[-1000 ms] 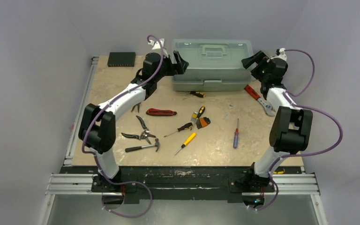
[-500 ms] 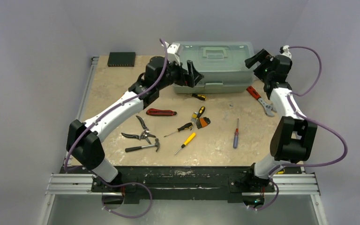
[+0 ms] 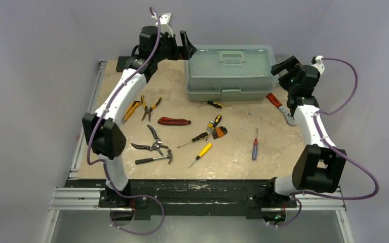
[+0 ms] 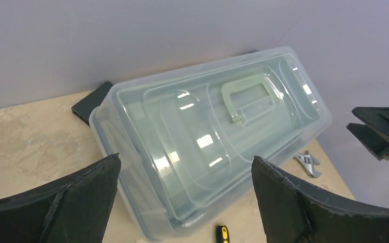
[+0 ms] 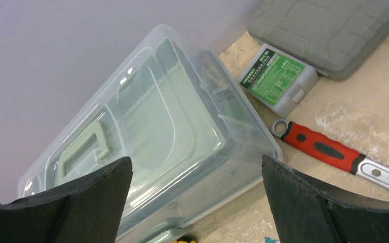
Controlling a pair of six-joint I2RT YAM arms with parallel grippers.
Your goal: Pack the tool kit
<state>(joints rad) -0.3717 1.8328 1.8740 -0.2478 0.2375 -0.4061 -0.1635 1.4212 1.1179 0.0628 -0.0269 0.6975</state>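
Note:
The sage-green toolbox [image 3: 230,71] stands shut at the back of the table, its translucent lid and top handle [image 4: 245,96] facing up. My left gripper [image 3: 185,45] hovers open above its back left corner, the lid [image 4: 207,136] showing between the fingers. My right gripper [image 3: 283,68] hangs open just off the box's right end [image 5: 147,136]. Neither touches the box. Loose tools lie in front: a red knife [image 3: 173,121], pliers [image 3: 150,106], shears [image 3: 154,142], a hammer [image 3: 154,159], screwdrivers [image 3: 199,136] [image 3: 255,143], and a red-handled wrench [image 3: 278,106].
A flat grey case [image 5: 329,30] and a small grey box with a green label [image 5: 278,78] lie right of the toolbox. A black box [image 4: 88,106] sits near the table's back left corner. A yellow utility knife [image 3: 126,110] lies near the table's left edge.
My left arm has swung up and back from the toolbox's front to its back left corner, uncovering the pliers and yellow knife. The right arm has shifted slightly right.

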